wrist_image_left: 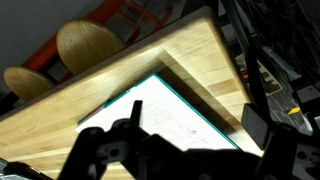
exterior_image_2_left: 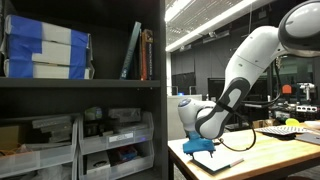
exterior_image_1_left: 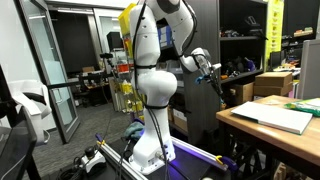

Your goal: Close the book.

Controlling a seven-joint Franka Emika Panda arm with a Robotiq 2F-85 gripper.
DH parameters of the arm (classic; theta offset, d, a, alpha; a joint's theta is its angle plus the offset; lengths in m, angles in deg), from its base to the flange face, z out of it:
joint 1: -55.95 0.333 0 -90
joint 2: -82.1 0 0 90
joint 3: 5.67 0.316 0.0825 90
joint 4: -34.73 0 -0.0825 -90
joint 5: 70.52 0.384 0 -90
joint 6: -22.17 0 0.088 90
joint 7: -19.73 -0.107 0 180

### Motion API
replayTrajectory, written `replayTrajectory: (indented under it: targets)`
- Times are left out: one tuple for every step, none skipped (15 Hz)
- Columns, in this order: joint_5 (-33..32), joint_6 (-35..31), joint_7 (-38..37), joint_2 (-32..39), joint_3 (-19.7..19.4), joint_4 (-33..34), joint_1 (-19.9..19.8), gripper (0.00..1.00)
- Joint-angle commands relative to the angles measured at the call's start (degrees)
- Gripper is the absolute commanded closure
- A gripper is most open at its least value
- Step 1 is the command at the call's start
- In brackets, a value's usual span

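1. As I look down through the wrist view, the gripper has its jaws spread wide, with nothing held between them.
2. The book lies directly beneath and just ahead of the tool, white pages facing up and a teal edge running along its border.
3. It rests flat on the wooden table, one corner pointing away from the tool.
4. Beyond the table edge, farther ahead of the tool, stand two round wooden stools.
5. In an exterior view the gripper hangs close above the book; I cannot tell whether they touch.
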Motion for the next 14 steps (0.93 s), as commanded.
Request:
replayTrajectory:
  targets:
    - [0.5, 1.1, -0.8, 3.3, -1.4, 2.8, 1.0, 0.00]
    - [0.6, 1.2, -0.8, 4.3, -1.6, 3.6, 1.1, 0.00]
    - [0.4, 1.2, -0.9, 5.2, -2.0, 4.3, 1.1, 0.00]
    - [0.6, 1.4, -0.8, 6.1, -2.3, 5.0, 1.2, 0.00]
    - [0.4, 1.4, -1.0, 6.8, -2.7, 5.7, 1.3, 0.00]
    - [-0.1, 1.6, -1.4, 7.5, -3.1, 6.3, 1.4, 0.00]
    - [-0.2, 1.7, -1.5, 8.1, -3.5, 6.9, 1.5, 0.00]
    - [-0.5, 1.9, -1.7, 8.7, -3.9, 7.5, 1.6, 0.00]
    - [-0.7, 2.0, -1.7, 9.1, -4.4, 8.0, 1.7, 0.00]
    - [-0.8, 2.3, -1.7, 9.6, -4.8, 8.5, 1.7, 0.00]
    - [-0.7, 2.7, -1.5, 10.0, -5.2, 9.0, 1.8, 0.00]
    - [-0.2, 3.2, -0.7, 10.5, -5.5, 9.5, 1.8, 0.00]
    - [0.3, 3.7, 0.0, 10.9, -5.7, 9.9, 1.7, 0.00]
    - [0.6, 4.4, 0.9, 11.3, -5.9, 10.3, 1.8, 0.00]
